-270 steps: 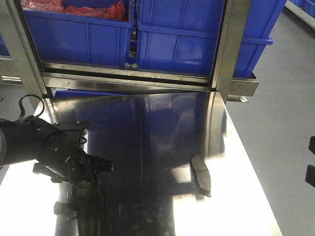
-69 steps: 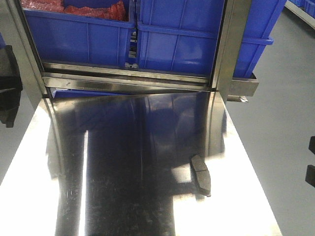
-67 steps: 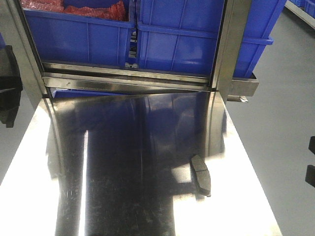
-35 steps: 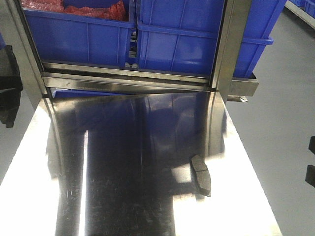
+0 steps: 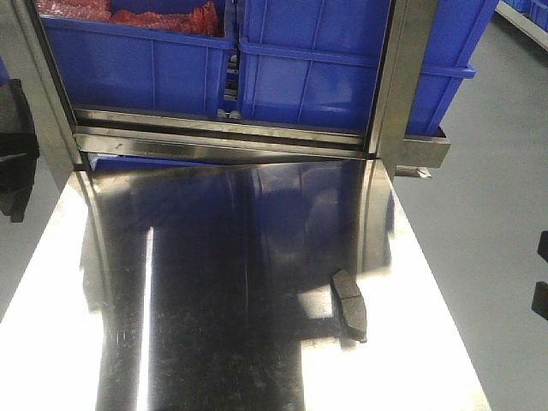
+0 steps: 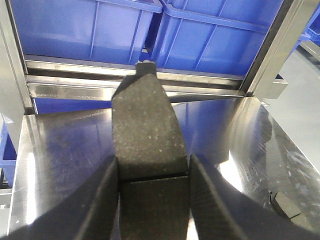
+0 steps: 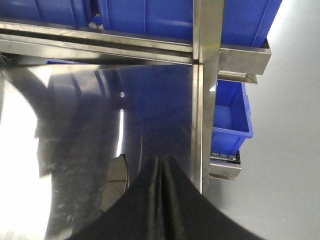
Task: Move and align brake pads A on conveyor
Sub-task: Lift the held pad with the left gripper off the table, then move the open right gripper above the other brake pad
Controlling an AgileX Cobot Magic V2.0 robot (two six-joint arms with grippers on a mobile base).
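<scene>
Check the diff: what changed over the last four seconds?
The left end effector withdrew from over the steel table to the left edge, and now holds a brake pad. The other pad on the table's right side stayed put.

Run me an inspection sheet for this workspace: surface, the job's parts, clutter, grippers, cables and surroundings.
Surface: shiny steel table with strong glare and reflections; no conveyor in view.
Job's things: held brake pad between the left gripper's fingers, off the table; loose brake pad lying on the table's right side.
Clutter: nothing seen.
Grippers: left gripper shut on the held brake pad; right gripper shut, nothing in it.
Cables: nothing seen.
Surroundings: blue bins on a steel rack behind the table, red contents in one; grey floor to the right.
</scene>
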